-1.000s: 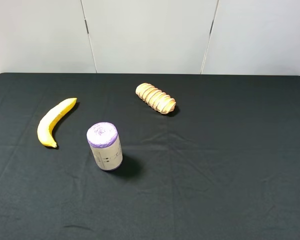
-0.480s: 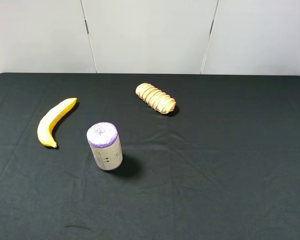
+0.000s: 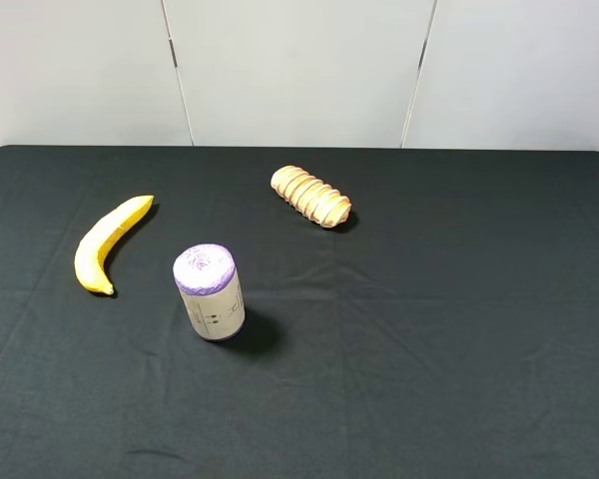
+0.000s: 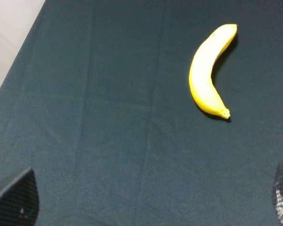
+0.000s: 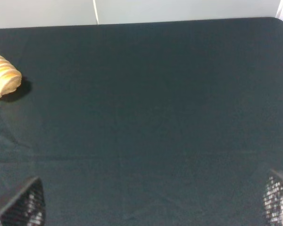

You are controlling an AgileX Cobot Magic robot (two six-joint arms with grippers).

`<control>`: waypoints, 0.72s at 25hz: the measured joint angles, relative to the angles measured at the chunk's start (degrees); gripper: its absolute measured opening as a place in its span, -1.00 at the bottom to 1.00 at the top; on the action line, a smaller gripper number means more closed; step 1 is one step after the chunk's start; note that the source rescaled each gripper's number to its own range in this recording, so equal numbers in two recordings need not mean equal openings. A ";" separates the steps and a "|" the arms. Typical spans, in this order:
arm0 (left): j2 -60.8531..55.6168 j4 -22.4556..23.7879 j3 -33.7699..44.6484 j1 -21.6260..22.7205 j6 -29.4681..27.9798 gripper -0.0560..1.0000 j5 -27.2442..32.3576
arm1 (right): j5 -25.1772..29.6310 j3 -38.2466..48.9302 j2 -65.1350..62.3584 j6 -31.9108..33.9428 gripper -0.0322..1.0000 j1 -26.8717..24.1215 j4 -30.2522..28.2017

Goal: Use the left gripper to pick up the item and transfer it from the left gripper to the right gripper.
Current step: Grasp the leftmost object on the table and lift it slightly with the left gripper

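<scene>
The curved yellow banana [image 3: 105, 242] lies flat on the black cloth at the left of the table. It also shows in the left wrist view [image 4: 208, 73], well ahead of the fingers. My left gripper [image 4: 151, 207] is open and empty: only its two fingertips [image 4: 16, 200] show at the frame's corners, far apart. My right gripper [image 5: 151, 207] is open and empty too, its fingertips [image 5: 21, 207] wide apart over bare cloth. Neither gripper shows in the exterior high view.
A purple-topped cylinder [image 3: 210, 291] stands upright just right of the banana. A ridged tan bread loaf [image 3: 310, 196] lies at the back middle; its end shows in the right wrist view [image 5: 2, 80]. The black cloth [image 3: 439, 329] covers the table up to a white wall.
</scene>
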 joint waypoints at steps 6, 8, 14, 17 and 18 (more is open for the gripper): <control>0.00 0.00 0.00 0.00 0.00 1.00 0.00 | 0.00 0.00 0.00 0.00 1.00 0.00 0.00; 0.00 0.00 0.00 0.00 0.00 1.00 0.00 | 0.00 0.00 0.00 0.00 1.00 0.00 0.00; 0.18 0.00 -0.38 0.00 0.00 1.00 0.00 | 0.07 0.00 0.00 0.00 1.00 0.00 0.00; 3.39 -0.02 -2.52 0.00 0.00 1.00 2.26 | 0.07 0.00 0.00 0.00 1.00 0.00 0.00; 4.99 -0.02 -3.28 0.00 0.00 1.00 3.40 | 0.07 0.00 0.00 0.00 1.00 0.00 0.00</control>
